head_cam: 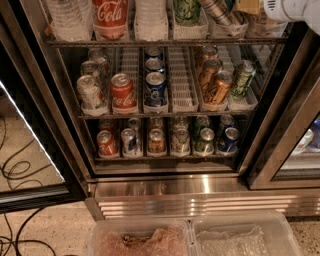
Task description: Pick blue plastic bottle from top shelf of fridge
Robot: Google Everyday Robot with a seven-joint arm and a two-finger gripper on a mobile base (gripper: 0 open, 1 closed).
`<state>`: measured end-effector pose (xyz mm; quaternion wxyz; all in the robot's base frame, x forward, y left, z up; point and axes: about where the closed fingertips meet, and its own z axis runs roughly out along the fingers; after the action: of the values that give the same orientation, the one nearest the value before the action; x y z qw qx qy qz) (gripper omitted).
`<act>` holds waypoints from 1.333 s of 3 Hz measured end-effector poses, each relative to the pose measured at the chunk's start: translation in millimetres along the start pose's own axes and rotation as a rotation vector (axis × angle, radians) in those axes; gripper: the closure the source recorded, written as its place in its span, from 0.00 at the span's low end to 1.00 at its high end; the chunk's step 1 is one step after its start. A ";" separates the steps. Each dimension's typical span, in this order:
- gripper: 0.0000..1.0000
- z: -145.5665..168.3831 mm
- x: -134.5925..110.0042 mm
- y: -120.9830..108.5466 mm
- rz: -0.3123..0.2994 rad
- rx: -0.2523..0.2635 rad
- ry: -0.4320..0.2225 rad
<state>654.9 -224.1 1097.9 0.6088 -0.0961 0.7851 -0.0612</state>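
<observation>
Fridge (165,187) door open; speckled floor (55,227), cables (20,172) left. Claw (282,9) top-right near tilted blue plastic bottle (218,11); grip can't tell.

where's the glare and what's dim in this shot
Camera view: brightest glare sits on the ribbed steel base of the fridge; a light streak runs down the left glass door; the blue plastic bottle on the top shelf sits in dim light; the white gripper, top right corner, looks washed out.
</observation>
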 end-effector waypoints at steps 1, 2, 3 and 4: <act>0.56 0.0 0.0 0.0 0.000 0.000 0.000; 0.79 0.0 0.0 0.0 0.000 0.000 0.000; 1.00 6.2 -9.3 2.7 0.006 0.010 -0.018; 1.00 6.2 -9.4 2.7 0.006 0.010 -0.018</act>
<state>663.0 -219.2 1104.7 0.6166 -0.0914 0.7795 -0.0623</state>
